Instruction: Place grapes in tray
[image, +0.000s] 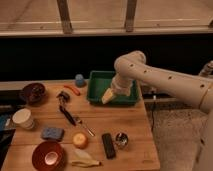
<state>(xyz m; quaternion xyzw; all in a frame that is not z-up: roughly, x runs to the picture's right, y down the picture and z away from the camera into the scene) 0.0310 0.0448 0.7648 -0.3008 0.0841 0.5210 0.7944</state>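
Dark reddish-purple grapes (63, 95) lie in the purple bowl, at nine o'clock from the green tray (100, 80). The gripper (106, 97) hangs over the tray's seven o'clock corner, fingers spread open and empty.

Count on the desk (130, 127):
- tray (100, 84): 1, green.
- Bowls: 2, a purple bowl (32, 93) and a red bowl (47, 155).
- Cups: 2, a white cup (22, 119) and a small blue cup (79, 80).
- grapes (63, 95): 1 bunch.
- orange fruit (80, 140): 1.
- Utensils: 2, a dark utensil (68, 116) and a pale utensil (85, 128).
- sponge (52, 133): 1, blue.
- black block (108, 145): 1.
- metal can (121, 140): 1.
- orange-red strip (72, 90): 1, kind unclear.
- pale yellow item (85, 162): 1, kind unclear.

Robot: arm (160, 82) 1; hand (107, 97) 1, over the tray's front left part.
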